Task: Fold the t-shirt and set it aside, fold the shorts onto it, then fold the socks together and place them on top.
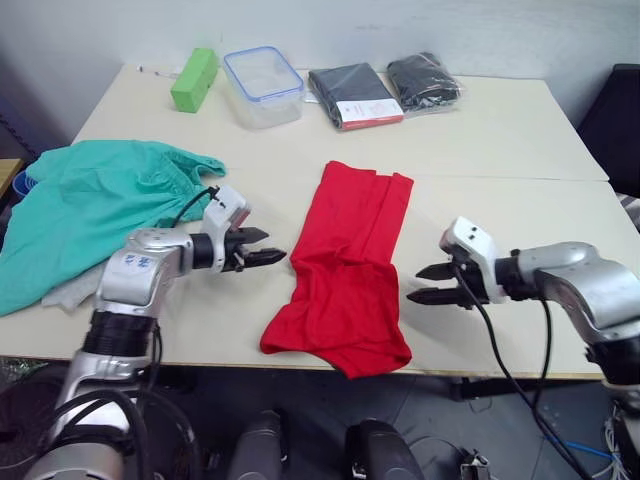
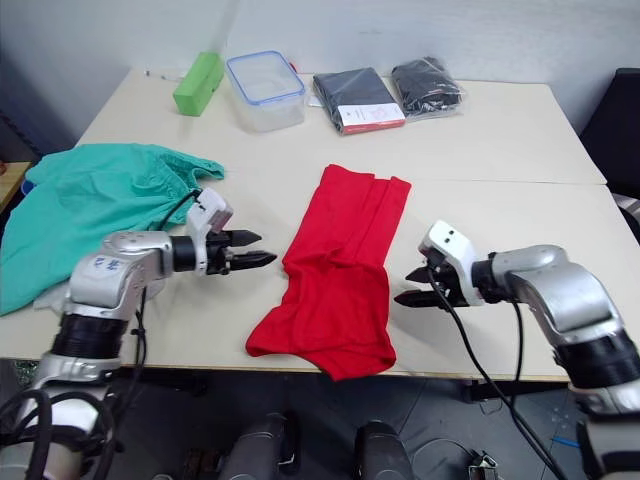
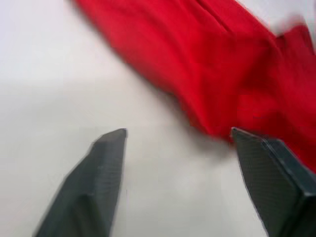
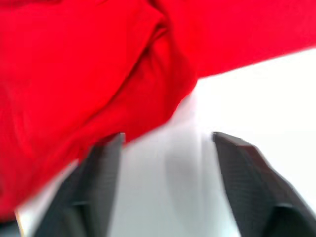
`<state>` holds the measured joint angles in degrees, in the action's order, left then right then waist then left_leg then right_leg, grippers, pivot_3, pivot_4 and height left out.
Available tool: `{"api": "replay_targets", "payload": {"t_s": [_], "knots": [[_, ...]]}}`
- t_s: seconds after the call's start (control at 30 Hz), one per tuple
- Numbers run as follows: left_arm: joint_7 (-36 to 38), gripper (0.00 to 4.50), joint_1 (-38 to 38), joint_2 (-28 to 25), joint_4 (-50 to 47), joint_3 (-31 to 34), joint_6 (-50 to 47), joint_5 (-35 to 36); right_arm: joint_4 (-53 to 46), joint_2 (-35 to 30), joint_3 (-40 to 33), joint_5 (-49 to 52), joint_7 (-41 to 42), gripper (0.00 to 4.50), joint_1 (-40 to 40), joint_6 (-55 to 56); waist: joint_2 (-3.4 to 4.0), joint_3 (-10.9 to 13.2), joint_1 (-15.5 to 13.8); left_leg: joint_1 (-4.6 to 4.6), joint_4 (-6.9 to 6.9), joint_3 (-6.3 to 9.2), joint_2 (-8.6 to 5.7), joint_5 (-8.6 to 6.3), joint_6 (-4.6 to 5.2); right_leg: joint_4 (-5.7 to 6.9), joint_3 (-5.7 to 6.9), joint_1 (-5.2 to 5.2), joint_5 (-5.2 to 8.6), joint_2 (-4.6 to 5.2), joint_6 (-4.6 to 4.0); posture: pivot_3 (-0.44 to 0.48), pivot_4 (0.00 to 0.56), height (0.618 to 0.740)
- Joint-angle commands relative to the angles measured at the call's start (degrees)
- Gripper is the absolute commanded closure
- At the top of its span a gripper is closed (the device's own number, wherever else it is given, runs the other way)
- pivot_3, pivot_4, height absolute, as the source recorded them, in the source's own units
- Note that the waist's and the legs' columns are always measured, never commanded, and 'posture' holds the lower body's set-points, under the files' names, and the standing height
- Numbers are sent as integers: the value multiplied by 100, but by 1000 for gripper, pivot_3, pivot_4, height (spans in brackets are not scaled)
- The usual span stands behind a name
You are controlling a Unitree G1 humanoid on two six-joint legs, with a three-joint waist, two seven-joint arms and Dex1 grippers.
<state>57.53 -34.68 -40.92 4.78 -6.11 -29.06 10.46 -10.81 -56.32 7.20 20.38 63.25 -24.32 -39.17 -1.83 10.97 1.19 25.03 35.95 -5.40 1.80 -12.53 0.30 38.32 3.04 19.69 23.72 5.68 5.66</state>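
Note:
The red t-shirt lies folded lengthwise into a long strip in the middle of the table, its near end at the front edge. My left gripper is open just left of the strip's left edge, fingers pointing at it, nothing held. On the other side, my right gripper is open a short way off the strip's right edge. The teal-green shorts lie bunched at the table's left side. A bit of light grey cloth, possibly the socks, peeks out under the shorts' near edge.
At the back of the table stand a green block, a clear lidded container and two dark bagged packages. A seam splits the tabletop on the right. A dark chair stands at the far right.

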Motion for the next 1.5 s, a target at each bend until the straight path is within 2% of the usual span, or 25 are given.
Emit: {"api": "replay_targets", "payload": {"t_s": [0.03,0.13,0.2,0.27,0.37,0.5,0.57,0.6,0.67,0.77,1.07,1.1,1.33,1.5], "knots": [[848,16,141,-376,57,-364,2619,-495,-480,-287,-328,-701,257,430,667,2433,1,0,-11,0,-4,-3,1,-2,1,-25,3,-9,0,-4,0,0,150,740],[1064,16,65,-382,567,-533,4540,-782,-288,-354,-207,-1443,367,430,1100,4933,1,1,-39,-1,8,-15,2,-4,11,-42,9,-20,0,-3,0,0,150,740],[1109,16,-31,-413,1015,-732,5912,-1106,71,-296,-37,-1858,353,430,1103,6297,1,1,-38,-6,11,-26,1,-3,16,-41,15,-20,-1,-2,2,0,150,740],[1090,16,-152,-342,1432,-867,6842,-1282,391,-104,88,-2088,203,430,1007,6906,1,1,-40,-11,12,-33,2,-3,19,-37,28,-20,-1,-1,2,0,150,740],[923,16,-343,-183,1990,-994,7726,-1474,828,73,291,-2503,19,430,801,7651,1,1,-45,-11,19,-29,4,-2,20,-28,36,-20,-1,2,2,0,150,740],[734,16,-542,32,2452,-1112,8349,-1615,1287,227,547,-2963,-204,430,589,8257,2,1,-50,-22,22,-25,-1,-4,24,-12,44,-27,-1,13,3,0,150,740],[697,16,-574,131,2561,-1212,8565,-1645,1330,337,665,-3008,-270,430,534,8340,2,1,-48,-60,19,-21,-2,-5,26,-18,51,-70,-2,17,3,0,150,740],[705,16,-564,155,2592,-1268,8632,-1651,1318,387,718,-3010,-295,430,519,8364,2,1,-46,-91,10,-16,-2,-6,26,-37,55,-107,-1,17,3,0,150,740],[713,416,-537,161,2663,-1360,8753,-1685,1257,483,792,-2988,-335,430,516,8332,2,0,-44,-102,9,-9,0,-9,25,-42,57,-123,-1,16,3,0,150,740],[693,1297,-509,159,2719,-1446,8793,-1681,1180,590,836,-2930,-385,1054,536,8247,4,-1,-29,-102,9,-4,1,-10,24,-38,54,-123,-1,15,3,0,150,740],[795,4265,-299,128,2485,-1664,8626,-1438,1040,591,816,-2681,-429,4199,645,7939,5,0,-62,-97,13,1,-3,-10,26,-36,59,-122,-1,22,3,0,150,740],[821,4466,-270,118,2442,-1676,8600,-1399,1024,583,809,-2659,-429,4463,661,7925,5,0,-65,-96,13,3,-3,-10,26,-36,59,-122,-1,22,3,0,150,740],[1097,4466,-24,-11,2002,-1649,8153,-965,753,494,710,-2396,-395,4463,858,7708,6,1,-83,-95,12,4,-3,-11,26,-38,57,-122,-1,22,3,0,150,740],[1642,4466,418,-351,894,-1419,6054,146,-95,301,511,-1250,-101,4463,1229,6297,10,3,-68,-95,8,8,0,-11,26,-37,49,-123,-1,21,3,0,150,740]]}}
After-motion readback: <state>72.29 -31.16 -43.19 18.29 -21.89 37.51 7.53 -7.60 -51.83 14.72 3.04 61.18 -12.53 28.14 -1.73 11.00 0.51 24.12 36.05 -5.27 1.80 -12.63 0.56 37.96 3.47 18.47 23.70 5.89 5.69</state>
